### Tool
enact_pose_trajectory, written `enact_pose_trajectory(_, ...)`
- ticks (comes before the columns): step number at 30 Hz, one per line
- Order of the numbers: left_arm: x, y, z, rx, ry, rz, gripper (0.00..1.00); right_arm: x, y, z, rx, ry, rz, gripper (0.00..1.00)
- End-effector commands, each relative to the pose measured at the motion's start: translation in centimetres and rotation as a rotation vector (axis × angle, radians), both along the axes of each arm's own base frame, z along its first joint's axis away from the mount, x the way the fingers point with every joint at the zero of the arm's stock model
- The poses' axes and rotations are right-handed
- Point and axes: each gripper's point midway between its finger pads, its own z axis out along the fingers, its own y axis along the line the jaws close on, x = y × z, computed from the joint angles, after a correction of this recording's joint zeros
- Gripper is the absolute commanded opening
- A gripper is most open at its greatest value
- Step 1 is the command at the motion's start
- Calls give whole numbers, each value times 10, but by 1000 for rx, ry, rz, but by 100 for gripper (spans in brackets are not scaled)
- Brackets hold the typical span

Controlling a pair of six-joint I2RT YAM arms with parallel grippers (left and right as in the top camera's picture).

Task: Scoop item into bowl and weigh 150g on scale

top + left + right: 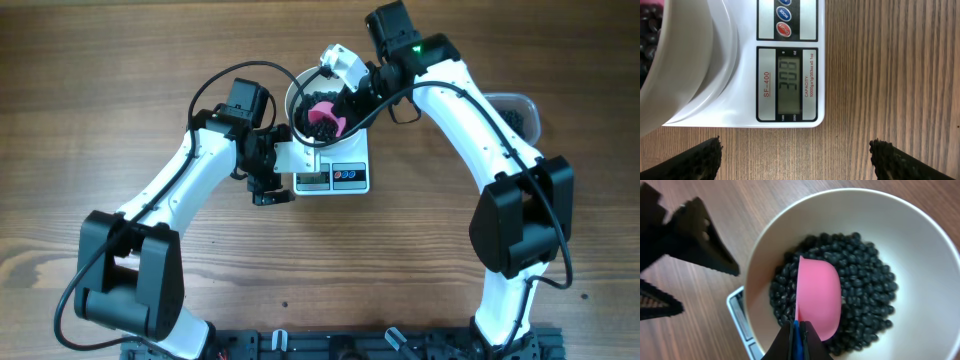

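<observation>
**Bowl on scale, with scoop above it.** The white bowl sits on the scale. The black beans lie in a loose heap covering its bottom, and more wait in the clear tub off to the right. The right gripper is clamped on the blue handle of the pink scoop, whose cup is turned hollow-down over the heap. The left gripper hangs spread wide and empty, just to the left of the scale's display. The beans look hard, glossy and light, so they probably roll and spill easily. They are best moved only in the scoop, held by its handle and kept level.
</observation>
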Motion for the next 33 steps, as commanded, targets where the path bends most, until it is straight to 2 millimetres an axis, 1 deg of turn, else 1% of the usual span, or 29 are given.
enact_pose_trajectory(1, -4, -1, -5, -12, 17, -18, 100, -10, 11, 1, 107, 102, -5, 4)
enact_pose_trajectory(3, -4, -1, -5, -12, 17, -18, 100, -7, 10, 9, 177, 149, -45, 4)
enact_pose_trajectory(4, -4, -1, -5, -12, 17, -18, 100, -3, 6, 15, 224, 174, -71, 4)
enact_pose_trajectory(7, -4, -1, -5, -12, 17, -18, 100, 12, -9, 25, 304, 225, -168, 4)
enact_pose_trajectory(9, -4, -1, -5, -12, 17, -18, 100, 29, -24, 38, 393, 252, -240, 4)
enact_pose_trajectory(11, -4, -1, -5, -12, 17, -18, 100, 36, -31, 47, 453, 269, -261, 4)
enact_pose_trajectory(14, -4, -1, -5, -12, 17, -18, 100, 38, -37, 53, 496, 284, -263, 4)
enact_pose_trajectory(31, -4, -1, -5, -12, 17, -18, 100, 39, -38, 54, 497, 274, -261, 4)
enact_pose_trajectory(33, -4, -1, -5, -12, 17, -18, 100, 43, -42, 48, 459, 252, -287, 4)
